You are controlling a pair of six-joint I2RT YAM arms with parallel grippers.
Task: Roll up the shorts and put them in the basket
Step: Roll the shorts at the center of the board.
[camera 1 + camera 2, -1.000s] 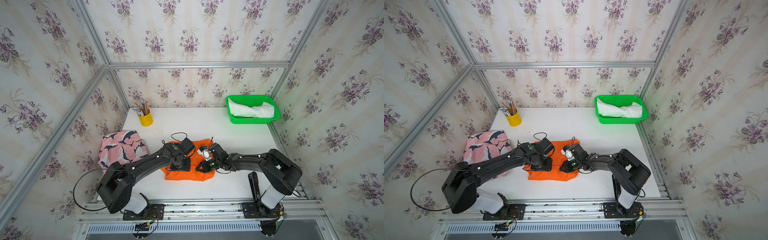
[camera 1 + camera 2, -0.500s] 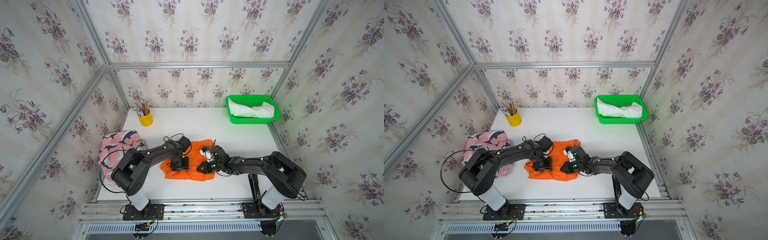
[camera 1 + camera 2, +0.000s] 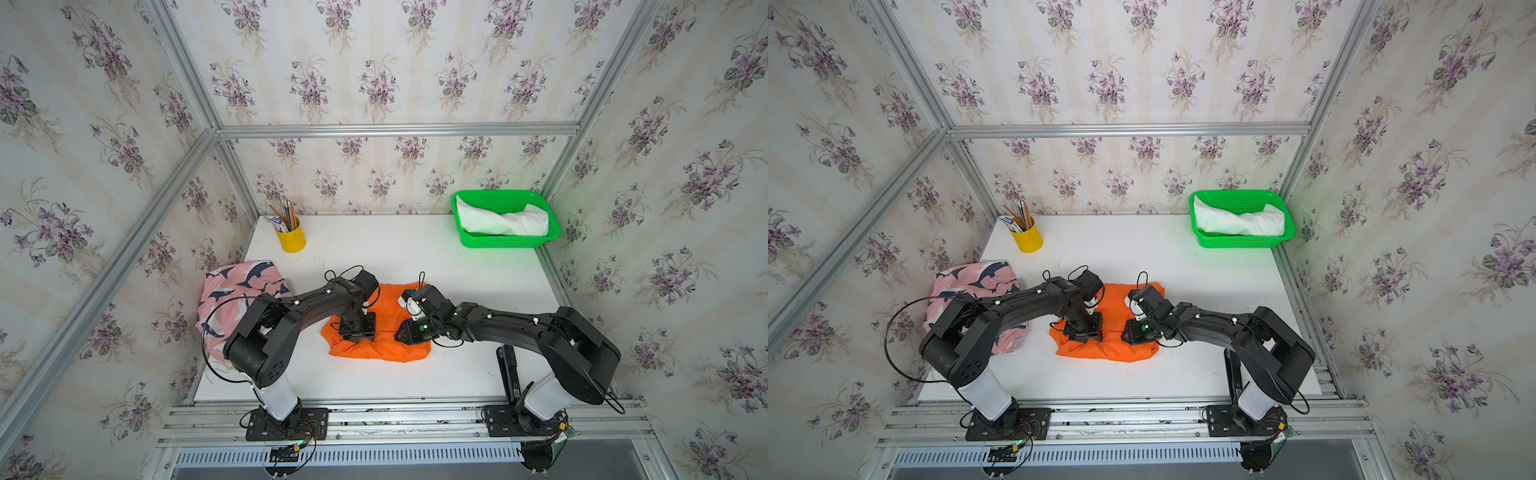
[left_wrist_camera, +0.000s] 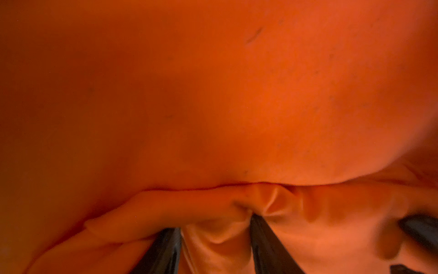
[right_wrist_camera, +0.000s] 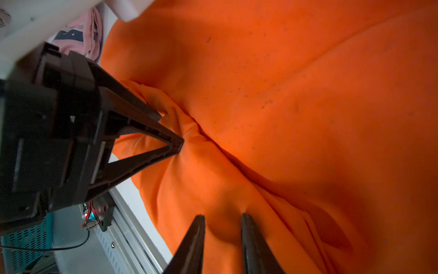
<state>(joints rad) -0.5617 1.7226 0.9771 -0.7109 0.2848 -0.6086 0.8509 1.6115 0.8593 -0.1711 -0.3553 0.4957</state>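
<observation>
The left gripper point(image 4: 213, 221) is pinching a puckered fold of the orange shorts point(image 3: 386, 349) between half-parted jaws. Just beside it, the right gripper point(image 5: 222, 215) is straddling a bulge of the same cloth with narrow jaws; whether it is gripping, I cannot tell. The orange shorts are lying mid-front on the desk point(image 3: 415, 257), the pink shark-print shorts point(image 3: 232, 286) are slumping over its left edge, and the white shorts point(image 3: 498, 222) are sitting in the green basket point(image 3: 505, 243).

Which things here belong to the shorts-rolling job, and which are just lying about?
Job:
- orange shorts, under both arms
- pink shorts
- white shorts, in the basket

Lying about:
- cup
- pencils in it
</observation>
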